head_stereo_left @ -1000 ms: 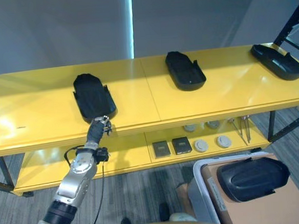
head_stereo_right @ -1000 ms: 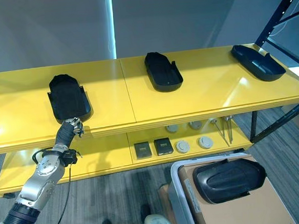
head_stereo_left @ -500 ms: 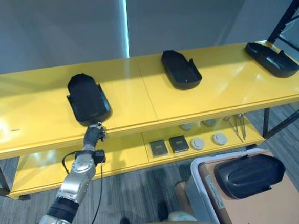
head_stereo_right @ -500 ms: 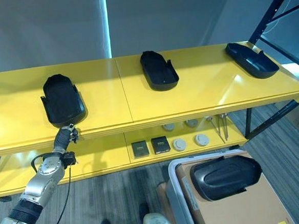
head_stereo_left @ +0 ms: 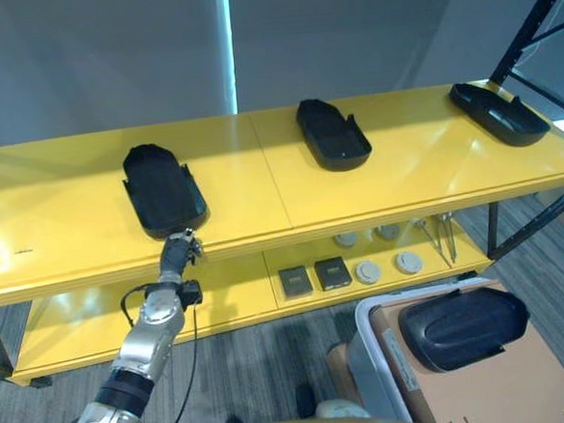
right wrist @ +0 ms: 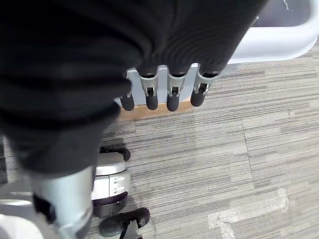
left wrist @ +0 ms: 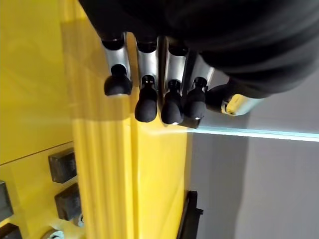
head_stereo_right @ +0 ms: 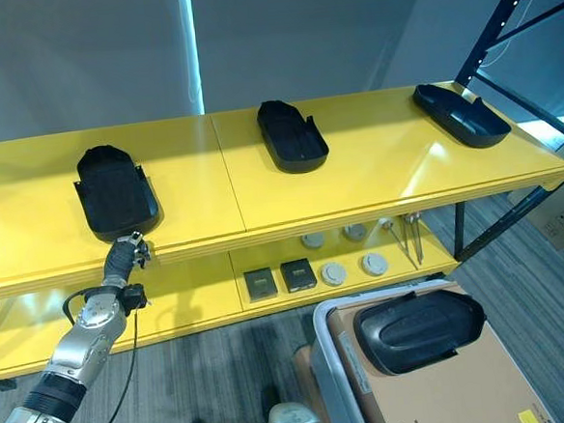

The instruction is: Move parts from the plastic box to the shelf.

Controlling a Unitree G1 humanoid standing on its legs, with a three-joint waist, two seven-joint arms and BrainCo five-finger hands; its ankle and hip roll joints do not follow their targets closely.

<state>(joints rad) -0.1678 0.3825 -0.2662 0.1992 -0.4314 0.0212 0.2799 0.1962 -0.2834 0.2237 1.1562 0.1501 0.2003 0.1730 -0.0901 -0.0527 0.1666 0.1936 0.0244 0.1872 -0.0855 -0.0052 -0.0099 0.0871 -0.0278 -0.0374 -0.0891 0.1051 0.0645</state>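
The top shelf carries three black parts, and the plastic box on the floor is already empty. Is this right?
Not quite. The top shelf does carry three black parts, but the plastic box is not empty: the right eye view shows one more black part lying in it, on brown cardboard.

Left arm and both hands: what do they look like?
The left arm is silver-grey with dark bands at its joints. The left hand and the right hand each have a dark ribbed cover and a row of silver fingers ending in rounded dark tips.
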